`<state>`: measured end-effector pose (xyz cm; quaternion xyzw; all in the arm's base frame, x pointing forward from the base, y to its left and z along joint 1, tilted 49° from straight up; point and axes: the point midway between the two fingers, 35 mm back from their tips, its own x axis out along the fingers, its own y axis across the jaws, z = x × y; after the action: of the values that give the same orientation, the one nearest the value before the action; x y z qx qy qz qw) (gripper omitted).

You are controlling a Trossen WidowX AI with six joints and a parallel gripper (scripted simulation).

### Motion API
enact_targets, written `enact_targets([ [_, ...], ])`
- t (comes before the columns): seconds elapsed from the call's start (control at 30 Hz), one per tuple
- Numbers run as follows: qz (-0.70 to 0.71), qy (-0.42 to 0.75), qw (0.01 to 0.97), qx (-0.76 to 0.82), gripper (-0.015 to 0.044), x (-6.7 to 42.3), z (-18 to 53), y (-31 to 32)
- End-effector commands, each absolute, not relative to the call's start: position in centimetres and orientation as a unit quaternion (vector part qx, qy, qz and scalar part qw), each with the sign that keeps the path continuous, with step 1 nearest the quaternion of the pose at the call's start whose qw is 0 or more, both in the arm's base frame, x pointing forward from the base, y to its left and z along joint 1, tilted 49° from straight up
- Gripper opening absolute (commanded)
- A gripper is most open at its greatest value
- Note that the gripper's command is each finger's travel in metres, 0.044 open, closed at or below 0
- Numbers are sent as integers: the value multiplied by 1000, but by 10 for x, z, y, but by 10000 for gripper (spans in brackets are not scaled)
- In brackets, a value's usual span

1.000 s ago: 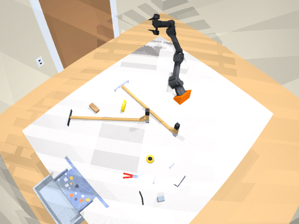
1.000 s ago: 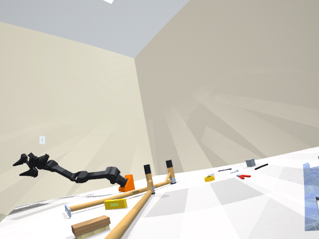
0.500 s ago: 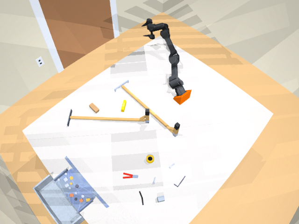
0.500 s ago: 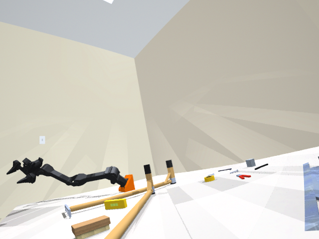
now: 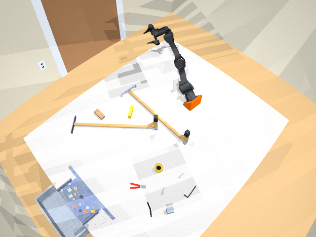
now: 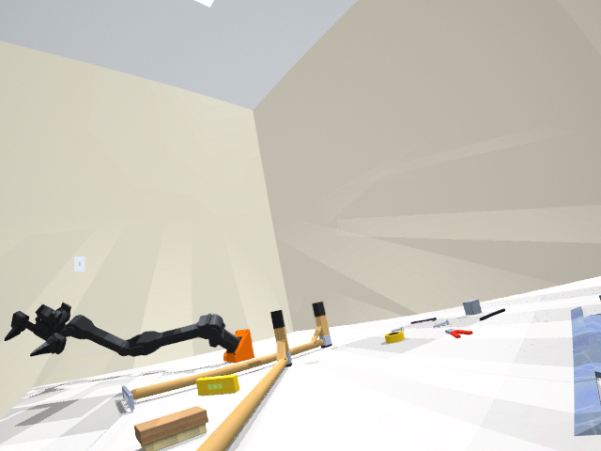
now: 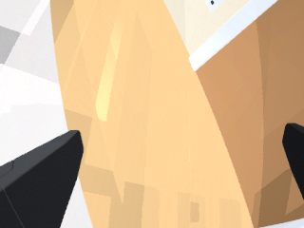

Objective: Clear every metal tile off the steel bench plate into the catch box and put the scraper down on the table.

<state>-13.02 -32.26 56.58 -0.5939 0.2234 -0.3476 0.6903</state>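
We see black pointed jaws spread wide, gripping nothing. Two long wooden scrapers point(image 5: 109, 125) lie on the smooth white surface point(image 5: 229, 132).

Long scraper point(image 5: 109, 125), wooden shaft and dark blade, lies flat on table. Mixed tiles point(image 5: 75, 196) sit on steel bench plate point(image 5: 95, 199) beside grey catch box point(image 5: 44, 201).

The white table point(image 5: 229, 132) carries two long-handled tools point(image 5: 112, 125), bench plate point(image 5: 101, 204), small clutter.
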Motion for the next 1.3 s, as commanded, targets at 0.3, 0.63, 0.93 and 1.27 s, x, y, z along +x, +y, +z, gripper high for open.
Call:
enact_targets([
  [0.3, -379, 225, 654, -615, 440, -139, 578, -302],
  [0.63, -447, 212, 624, -605, 440, -173, 587, -277],
  [0.93, -498, 196, 594, -601, 440, -200, 595, -249],
  [1.27, -543, 174, 560, -601, 440, -223, 601, -214],
])
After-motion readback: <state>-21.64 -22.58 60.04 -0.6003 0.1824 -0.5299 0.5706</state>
